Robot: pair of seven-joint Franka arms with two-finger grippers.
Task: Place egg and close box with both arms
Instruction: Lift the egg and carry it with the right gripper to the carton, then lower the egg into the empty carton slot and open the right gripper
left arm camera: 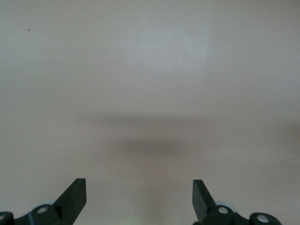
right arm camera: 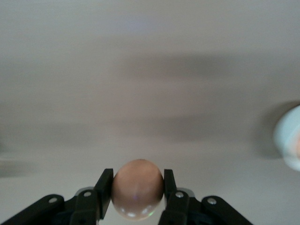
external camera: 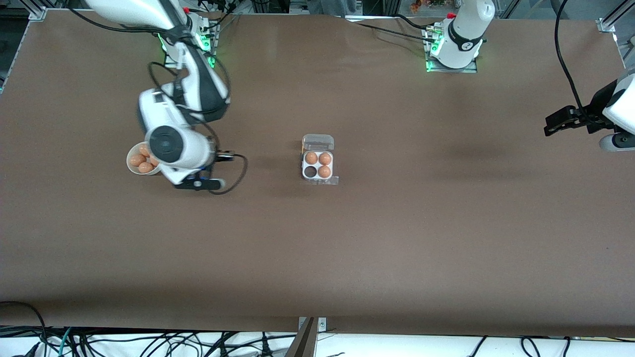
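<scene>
Brown tabletop (external camera: 317,258): right tool (right arm camera: 137,193) pinches an egg (right arm camera: 137,188) beside the bowl (external camera: 135,159); left tool (left arm camera: 139,197), spread, waits at three o'clock. Squeezing risks cracking before the box (external camera: 318,166).

A robotics lab: a brown-covered table (external camera: 317,248) framed by aluminium rails (external camera: 610,20), with loose cables (external camera: 149,342) along its edge.

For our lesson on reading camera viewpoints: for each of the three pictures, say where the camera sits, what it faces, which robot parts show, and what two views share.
Front view: high across the brown table, facing both white arms; shows the clear-plastic four-cell egg carton, the round white bowl of eggs and the waiting left gripper.
Left wrist view: looks down at bare table; its open black fingers show.
Right wrist view: right gripper shut on a brown egg.
Shared: the bowl appears in the front and right wrist views.
</scene>
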